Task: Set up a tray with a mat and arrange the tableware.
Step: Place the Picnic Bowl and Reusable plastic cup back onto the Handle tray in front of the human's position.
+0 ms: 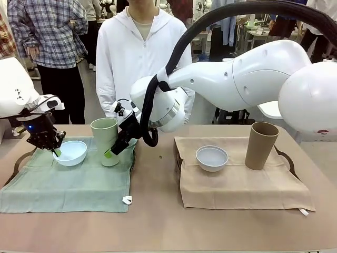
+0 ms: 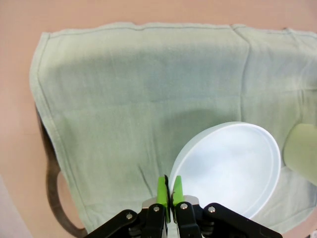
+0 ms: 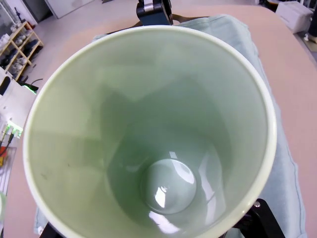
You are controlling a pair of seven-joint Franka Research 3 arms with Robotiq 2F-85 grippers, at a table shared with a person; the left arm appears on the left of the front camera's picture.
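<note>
At left of frame, left gripper (image 1: 56,151) pinches the pale blue bowl (image 1: 70,152) rim on the green mat (image 1: 68,182); right gripper (image 1: 117,146) grips the upright green tumbler (image 1: 106,140) just beside it.

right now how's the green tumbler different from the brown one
The light green tumbler stands on the green mat, upright, with the right gripper at its side; the tan brown tumbler stands on the beige mat with no gripper near it. The green one flares toward its rim, and so does the brown one. The green one has a pale blue bowl beside it, the brown one a bluish white bowl. Both are tall, handleless and open at the top.
</note>
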